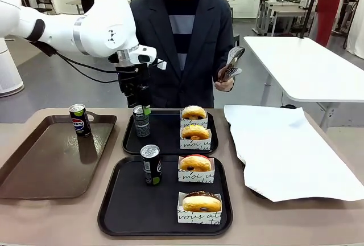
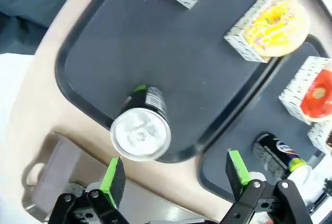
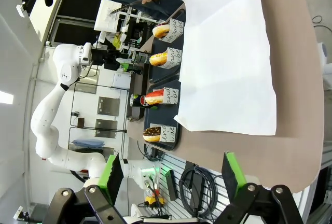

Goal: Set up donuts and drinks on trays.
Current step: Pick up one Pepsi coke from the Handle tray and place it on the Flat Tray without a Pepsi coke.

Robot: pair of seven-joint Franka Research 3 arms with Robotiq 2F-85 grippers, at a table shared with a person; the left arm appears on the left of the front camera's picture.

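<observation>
Two black trays (image 1: 111, 212) (image 1: 129, 143) are seen at centre frame, each carrying two sleeved donuts (image 1: 195, 163) and one can (image 1: 151, 164). Above the upper tray's can (image 1: 141, 121), the left gripper (image 1: 138, 99) is held spread, clasping nothing. The right gripper (image 3: 171, 175), at the lower edge of its wrist view, is likewise spread and empty. A third can (image 1: 79, 119) is seen on the brown tray (image 1: 34, 166) at left.

Robotics lab, white worktables (image 1: 310, 64), concrete floor
</observation>
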